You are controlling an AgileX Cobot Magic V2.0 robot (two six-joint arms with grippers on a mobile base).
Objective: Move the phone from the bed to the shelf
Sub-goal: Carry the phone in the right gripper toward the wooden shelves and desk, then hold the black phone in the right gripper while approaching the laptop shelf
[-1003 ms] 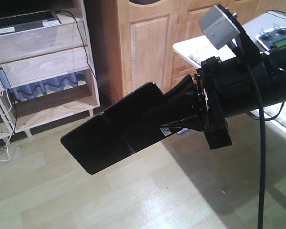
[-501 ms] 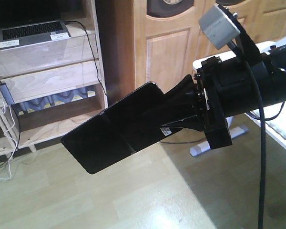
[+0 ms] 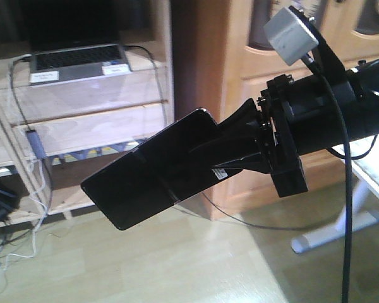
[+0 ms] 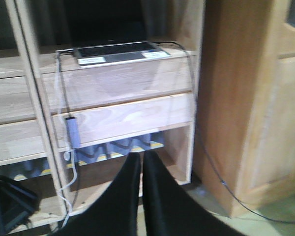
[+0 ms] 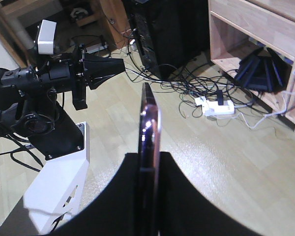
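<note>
- Front view: one right gripper (image 3: 202, 158) clamps one phone (image 3: 132, 189), held in the air before the shelf (image 3: 101, 129); one laptop (image 3: 76, 60) sits on a shelf board
- Left wrist view: left gripper (image 4: 140, 160), two fingers nearly touching, closed on nothing
- Right wrist view: the phone stands edge-on between two fingers

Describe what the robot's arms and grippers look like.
Both are matte black. The right arm carries a grey box on a bracket, with a black cable trailing. The left arm has the same pale box; both have tapered jaws.
</note>
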